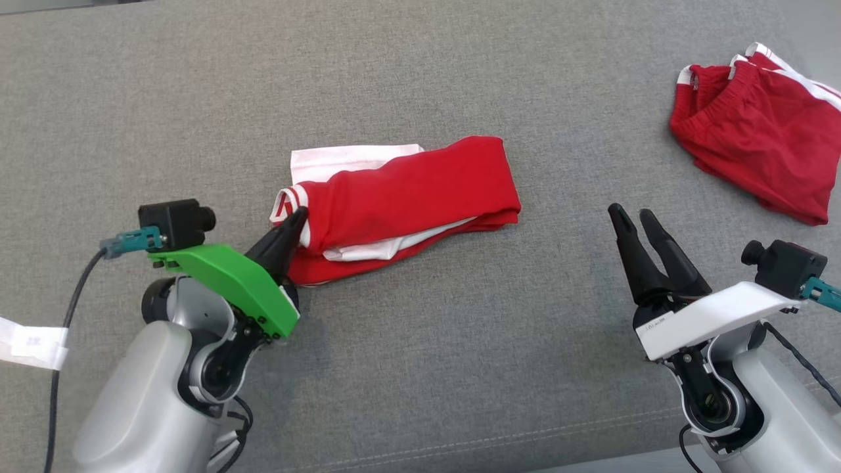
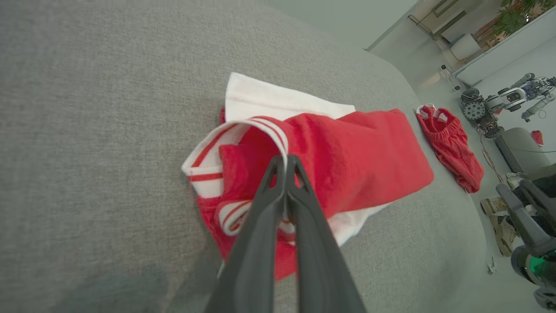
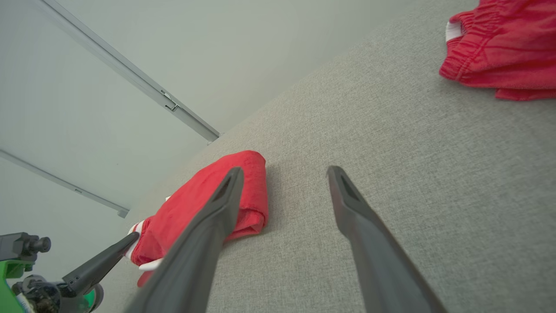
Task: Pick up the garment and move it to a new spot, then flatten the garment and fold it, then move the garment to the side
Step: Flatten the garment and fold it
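Red jersey garment (image 1: 407, 190) with white panels lies folded into a long bundle near the middle of the grey woven-fabric surface (image 1: 420, 79). Its long axis runs left to right across the head view, with the right end tipped slightly away from the robot. A second piece, a pair of crumpled red shorts with white side stripes (image 1: 755, 138), sits well apart at the far right and plays no part in the grip.

The relation that matters is which end each arm commands. The left gripper (image 1: 299, 213), on its green-bracketed wrist, meets the bundle at its left end and points diagonally across the long axis, not along it. The right gripper (image 1: 631, 211) hangs above bare fabric, well off the garment's right end, so the left arm is clearly the nearer. Any drag or lift to the side would, I judge, begin from that left end, with the rest of the bundle trailing behind it.

In the left wrist view the left jaws are pressed together with no gap, their tips at the white cuff with red stripes (image 2: 260, 126) where it curls over the red cloth. They appear to pinch that edge, though how many layers are caught cannot be told from this angle. The right jaws stand wide apart with nothing between them.
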Available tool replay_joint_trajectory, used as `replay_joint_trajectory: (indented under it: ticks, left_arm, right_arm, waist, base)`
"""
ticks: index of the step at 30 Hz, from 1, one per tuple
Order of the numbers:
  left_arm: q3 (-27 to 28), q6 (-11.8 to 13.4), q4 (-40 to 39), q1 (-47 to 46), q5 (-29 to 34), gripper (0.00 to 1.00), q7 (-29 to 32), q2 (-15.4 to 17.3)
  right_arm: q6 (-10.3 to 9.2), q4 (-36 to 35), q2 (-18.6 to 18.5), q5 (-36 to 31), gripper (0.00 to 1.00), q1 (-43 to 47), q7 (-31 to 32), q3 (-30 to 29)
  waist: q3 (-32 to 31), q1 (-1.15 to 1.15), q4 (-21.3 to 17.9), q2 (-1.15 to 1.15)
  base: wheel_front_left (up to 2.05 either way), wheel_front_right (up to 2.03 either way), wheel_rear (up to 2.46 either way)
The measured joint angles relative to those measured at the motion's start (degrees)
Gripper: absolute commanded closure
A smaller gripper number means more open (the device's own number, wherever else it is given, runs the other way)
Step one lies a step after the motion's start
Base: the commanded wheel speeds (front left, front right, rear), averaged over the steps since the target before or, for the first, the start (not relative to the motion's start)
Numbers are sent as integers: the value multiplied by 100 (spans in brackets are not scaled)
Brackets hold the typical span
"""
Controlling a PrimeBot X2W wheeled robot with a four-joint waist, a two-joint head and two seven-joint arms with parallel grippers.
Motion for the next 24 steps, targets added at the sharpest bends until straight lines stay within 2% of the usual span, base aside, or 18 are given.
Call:
replay_joint_trajectory:
  ticks: [4, 15, 16, 18, 20, 21, 22, 24]
  left_arm:
    - [151, 53, 31, -54, 0, 100, -41, 99]
    - [36, 152, 312, -12, 0, 100, 109, 138]
    - [57, 154, 325, -12, 0, 97, 101, 137]
    - [119, 189, 354, -13, 0, 75, 37, 135]
    - [147, 211, 410, -14, 9, 45, -24, 135]
    - [147, 223, 442, -14, 40, 16, -53, 136]
    - [144, 231, 463, -14, 73, 0, -84, 136]
    - [147, 259, 490, -14, 80, 0, -129, 131]
  right_arm:
    - [0, 1, -5, -1, 0, 1, 0, 0]
    - [-2, -2, -26, -8, 0, 5, 20, 37]
    - [-2, -2, -34, -12, 0, 5, 33, 37]
    - [-3, -1, -52, -14, 0, 5, 34, 37]
    - [-8, 0, -59, -20, 0, 5, 42, 37]
    - [-8, 0, -58, -21, 0, 5, 52, 40]
    - [-8, 0, -58, -21, 0, 5, 65, 44]
    - [-8, 0, -55, -21, 0, 5, 66, 51]
  waist:
    - [-18, 0, 27, 0]
    - [9, 0, 59, 0]
    - [14, 0, 60, 0]
    - [26, 0, 61, 0]
    - [35, 0, 61, 0]
    - [39, 0, 61, 0]
    - [42, 0, 59, 0]
    - [45, 0, 53, 0]
  base:
    - [0, 0, 0]
    - [0, 0, 0]
    - [0, 0, 0]
    - [0, 0, 0]
    - [0, 0, 0]
    - [0, 0, 0]
    - [0, 0, 0]
    - [0, 0, 0]
